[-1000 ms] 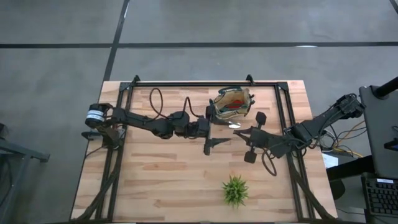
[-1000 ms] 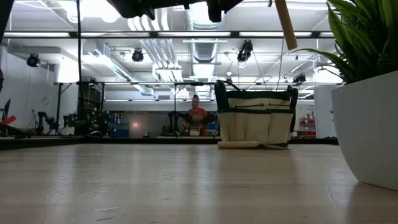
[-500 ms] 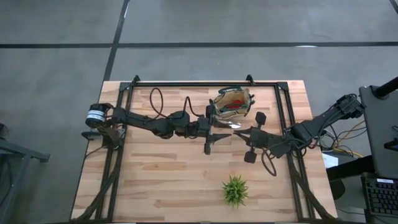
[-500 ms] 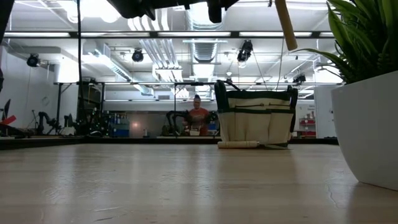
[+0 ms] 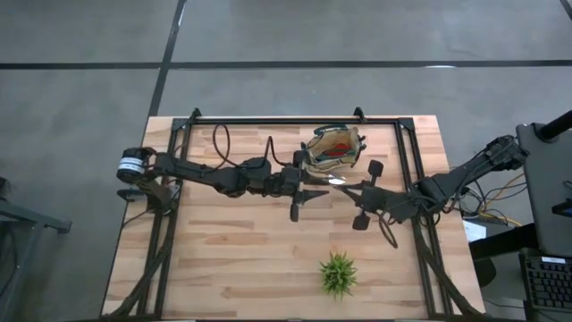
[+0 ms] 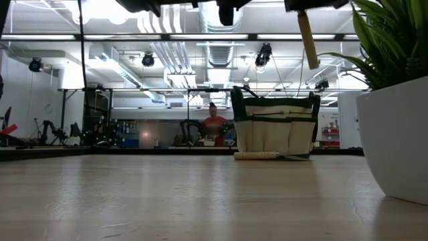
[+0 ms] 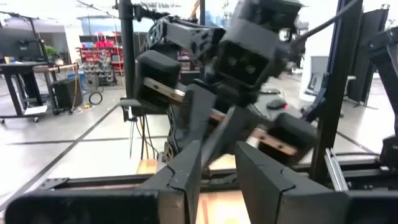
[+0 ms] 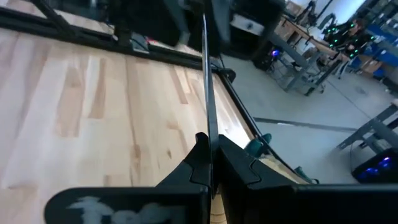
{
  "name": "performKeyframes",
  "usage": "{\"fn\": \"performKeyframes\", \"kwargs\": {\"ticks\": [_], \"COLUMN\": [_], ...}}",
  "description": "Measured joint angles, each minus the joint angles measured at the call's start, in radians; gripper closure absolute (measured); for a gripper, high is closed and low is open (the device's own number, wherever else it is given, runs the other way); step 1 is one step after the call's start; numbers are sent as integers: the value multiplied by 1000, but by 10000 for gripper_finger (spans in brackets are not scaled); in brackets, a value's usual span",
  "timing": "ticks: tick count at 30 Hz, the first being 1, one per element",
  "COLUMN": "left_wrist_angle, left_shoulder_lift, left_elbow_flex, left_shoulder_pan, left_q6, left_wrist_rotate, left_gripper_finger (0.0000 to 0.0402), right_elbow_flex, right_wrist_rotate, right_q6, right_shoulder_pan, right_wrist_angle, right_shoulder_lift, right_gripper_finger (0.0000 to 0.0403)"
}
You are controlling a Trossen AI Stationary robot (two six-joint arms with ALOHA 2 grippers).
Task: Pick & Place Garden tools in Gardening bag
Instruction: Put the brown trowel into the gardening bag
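A trowel hangs in the air between my two grippers, just on the near side of the gardening bag (image 5: 332, 150). Its thin metal blade (image 8: 207, 74) shows edge-on in the right wrist view. Its wooden handle (image 6: 306, 37) hangs slanting, high over the table. My right gripper (image 5: 350, 190) is shut on the blade. My left gripper (image 5: 315, 190) reaches in from the table's left and is part open near the blade's other end. The tan bag (image 6: 274, 130) with green trim stands upright on its base, with a red item (image 5: 335, 152) inside. My left gripper has a dark slanting piece of the trowel (image 7: 214, 140) between its two fingers, coming level from the table's left. Which part of the blade this is, I cannot tell. The trowel is clear of the table. My right gripper pinches the blade (image 8: 208, 127) flat between its two fingers, coming level from the table's right. The blade runs on straight ahead of the fingers toward the left gripper. The handle hangs below, clear of the table.
A spiky green plant (image 5: 338, 273) in a white pot (image 6: 394, 140) stands near the table's front edge. A pale long thing (image 6: 257, 155) lies on the table at the bag's near base. A black frame (image 5: 295, 119) runs along the table's far edge and sides.
My left gripper has partly closed, not yet shut on the trowel. The trowel's wooden handle has come a little lower. My right gripper has stayed shut on the blade.
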Motion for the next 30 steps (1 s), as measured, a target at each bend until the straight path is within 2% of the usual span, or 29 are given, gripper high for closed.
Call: {"fn": "performKeyframes", "kwargs": {"ticks": [4,9,13,18,25,30], "left_wrist_angle": [-62,-115,-115,-103,47,125], "left_shoulder_lift": [-18,-46,-72,-138,-260,-315], "left_elbow_flex": [-1,-1,-32,-122,-307,-411], "left_shoulder_pan": [-3,-3,-3,-3,-3,-3], "left_q6": [5,10,33,35,34,9], "left_wrist_rotate": [0,0,0,-7,-18,-35], "left_gripper_finger": [301,301,301,305,336,346], "right_elbow_flex": [-82,-218,-323,-427,-521,-550], "right_wrist_rotate": [-28,-162,-212,-376,-566,-604], "right_q6": [-79,-174,-249,-268,-259,-252], "right_shoulder_pan": [-45,-136,-223,-357,-529,-612], "right_wrist_angle": [81,349,522,650,784,852], "right_shoulder_lift": [-50,-103,-138,-157,-142,-106], "right_gripper_finger": [395,395,395,395,395,395]}}
